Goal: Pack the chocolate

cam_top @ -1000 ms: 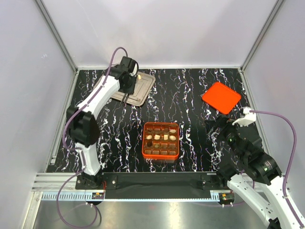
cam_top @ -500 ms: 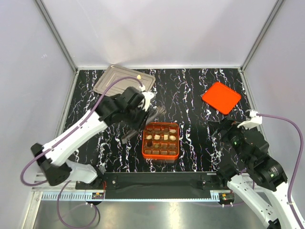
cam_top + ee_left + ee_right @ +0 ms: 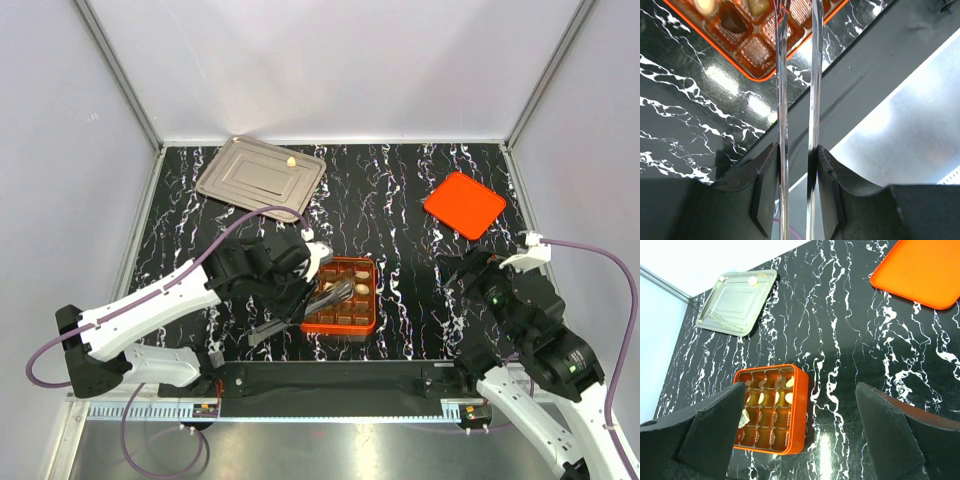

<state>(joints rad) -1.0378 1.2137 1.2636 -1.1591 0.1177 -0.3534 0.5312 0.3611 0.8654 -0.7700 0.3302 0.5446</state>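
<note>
The orange box [image 3: 339, 322] has brown grid cells, and some of them hold chocolate [image 3: 361, 289], cream and dark. In the left wrist view its corner [image 3: 747, 75] and a dark chocolate [image 3: 733, 22] show at the top. My left gripper [image 3: 296, 300] [image 3: 795, 150] is shut on metal tongs [image 3: 782, 100], whose tips [image 3: 343, 291] reach over the box; whether they hold a piece is hidden. One cream chocolate [image 3: 291, 161] [image 3: 752, 281] lies on the metal tray [image 3: 245, 180]. My right gripper [image 3: 470, 272] [image 3: 800, 430] hangs open to the right of the box [image 3: 801, 410].
The flat orange lid [image 3: 464, 204] [image 3: 920, 265] lies at the back right. The tray [image 3: 732, 302] sits at the back left corner. A black bar [image 3: 330, 378] [image 3: 880, 65] runs along the table's near edge, just in front of the box.
My left arm has swung from the tray at the back left down to the orange box, carrying the tongs. The right arm has barely shifted.
</note>
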